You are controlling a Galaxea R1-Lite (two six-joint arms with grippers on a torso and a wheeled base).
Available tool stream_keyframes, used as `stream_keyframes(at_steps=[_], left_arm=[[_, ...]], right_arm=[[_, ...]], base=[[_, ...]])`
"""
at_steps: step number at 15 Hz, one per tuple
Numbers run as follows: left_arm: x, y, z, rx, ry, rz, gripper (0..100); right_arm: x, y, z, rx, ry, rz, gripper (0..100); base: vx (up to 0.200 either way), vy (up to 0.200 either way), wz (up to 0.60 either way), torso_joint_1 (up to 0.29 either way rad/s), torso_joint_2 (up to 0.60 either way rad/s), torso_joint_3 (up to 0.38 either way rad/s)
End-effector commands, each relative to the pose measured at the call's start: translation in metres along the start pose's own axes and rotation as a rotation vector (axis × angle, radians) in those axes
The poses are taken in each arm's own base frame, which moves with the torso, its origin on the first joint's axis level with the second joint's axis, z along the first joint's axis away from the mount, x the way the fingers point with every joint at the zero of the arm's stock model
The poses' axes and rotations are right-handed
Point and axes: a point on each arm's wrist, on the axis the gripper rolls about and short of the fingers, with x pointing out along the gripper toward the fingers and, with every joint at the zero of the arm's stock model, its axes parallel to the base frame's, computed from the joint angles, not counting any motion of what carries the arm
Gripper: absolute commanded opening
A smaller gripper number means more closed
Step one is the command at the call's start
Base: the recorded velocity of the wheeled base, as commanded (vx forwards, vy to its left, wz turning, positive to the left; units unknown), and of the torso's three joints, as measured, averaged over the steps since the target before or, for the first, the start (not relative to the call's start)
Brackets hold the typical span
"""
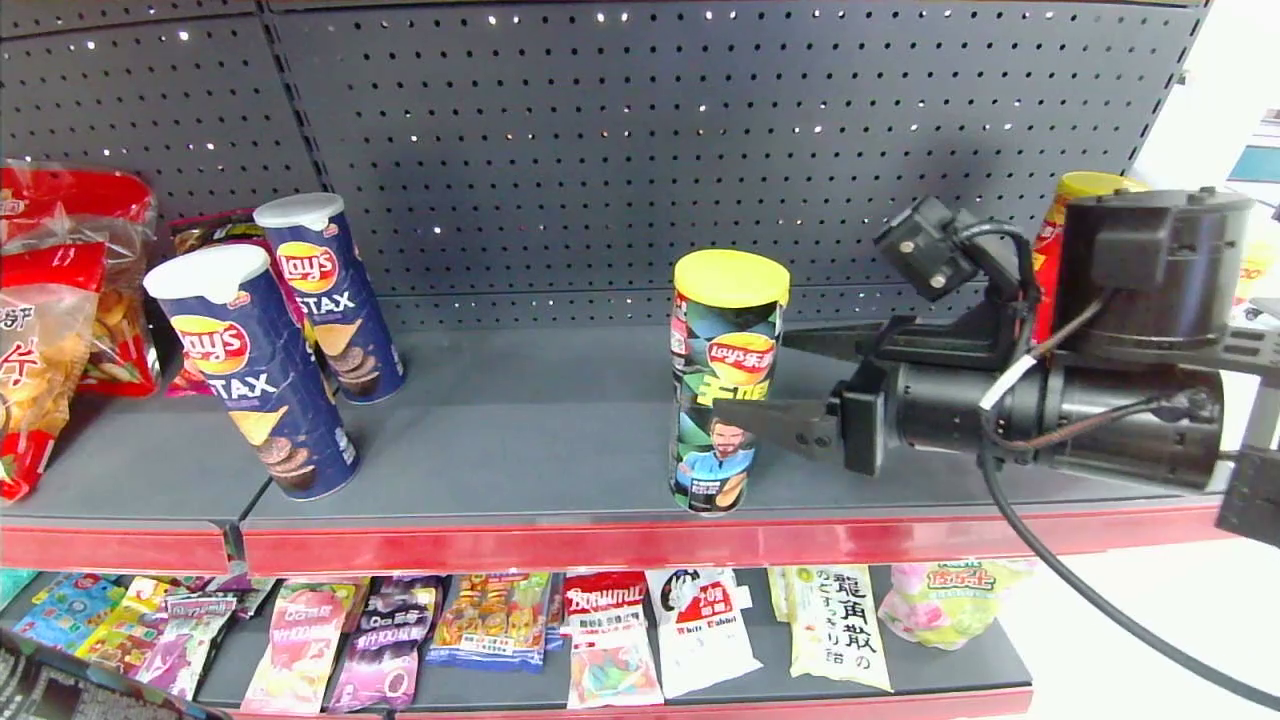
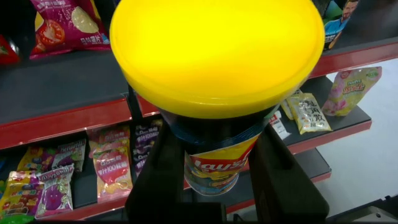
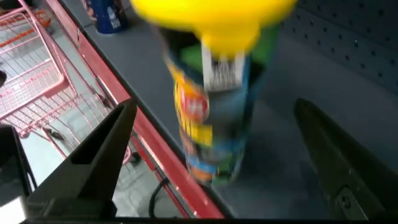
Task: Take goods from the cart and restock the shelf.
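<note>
The green can, with a yellow lid, stands upright on the shelf, close to the red front edge and about midway along it. The right hand comes in from 3 o'clock with its fingers spread wide, one in front of the can and one behind it. In the right wrist view the can sits in the gap between the two fingers with space on both sides, so neither touches it.

The left hand is pinching a dark can, also yellow-lidded, between its fingers. This can is held off the shelf, lid toward the wrist camera, with the shelf rows behind it.

At 9 o'clock from the green can, well apart from it, two blue cans with white lids lean with their tops toward 11 o'clock, one nearer the front edge and one farther back. Snack bags lie beyond them at the shelf's far 9 o'clock end. A red can with a yellow lid stands behind the right arm at 3 o'clock.

On the lower shelf, candy packets lie in a row at 6 o'clock. The pink wire cart stands on the floor in front of the shelf.
</note>
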Motion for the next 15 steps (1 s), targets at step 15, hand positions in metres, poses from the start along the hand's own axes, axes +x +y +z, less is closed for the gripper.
stream_keyframes(at_steps=[15], left_arm=[[0.034,0.008,0.031,0.005,0.003,-0.087,0]], right_arm=[[-0.281,0.135,-0.168,0.11,0.012,-0.782,100]], base=[[0.0,0.0,0.0,0.0,0.0,0.0]])
